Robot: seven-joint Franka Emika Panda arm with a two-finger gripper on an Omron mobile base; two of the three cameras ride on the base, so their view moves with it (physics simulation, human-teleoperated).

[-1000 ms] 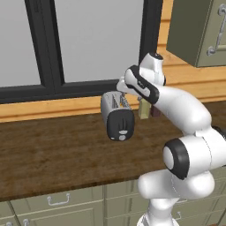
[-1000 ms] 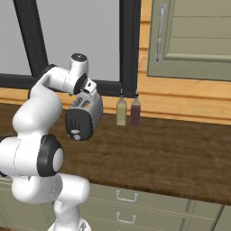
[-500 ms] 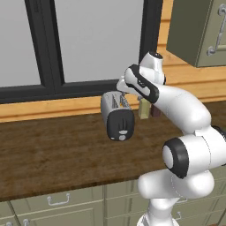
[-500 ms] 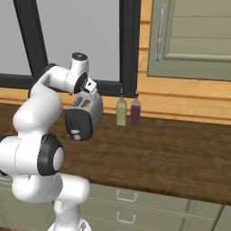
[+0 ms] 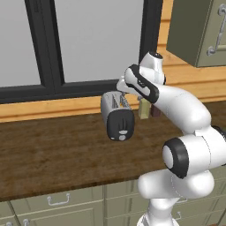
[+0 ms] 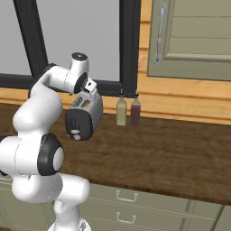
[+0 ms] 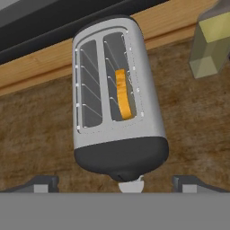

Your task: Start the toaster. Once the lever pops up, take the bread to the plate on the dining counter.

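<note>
The silver-grey toaster (image 5: 115, 110) stands on the wooden worktop with its black end panel (image 5: 120, 126) facing the base. In the hand view the toaster (image 7: 146, 99) has two slots on top. The bread (image 7: 122, 93) sits sunk in the right slot, only its yellow-brown crust edge showing. My gripper (image 7: 117, 184) hangs just above the toaster's panel end, open, its fingertips (image 7: 42, 183) spread wider than the body and holding nothing. It also shows from the sides as the gripper (image 5: 124, 86) (image 6: 90, 85). I cannot make out the lever. The plate and the dining counter are out of view.
An olive-yellow bottle (image 6: 121, 111) and a dark red bottle (image 6: 135, 111) stand just right of the toaster, against the wooden backsplash. A dark-framed window (image 5: 88, 39) lies behind, a wall cabinet (image 6: 194, 36) hangs upper right. Handled drawers (image 6: 126, 196) run below the worktop edge.
</note>
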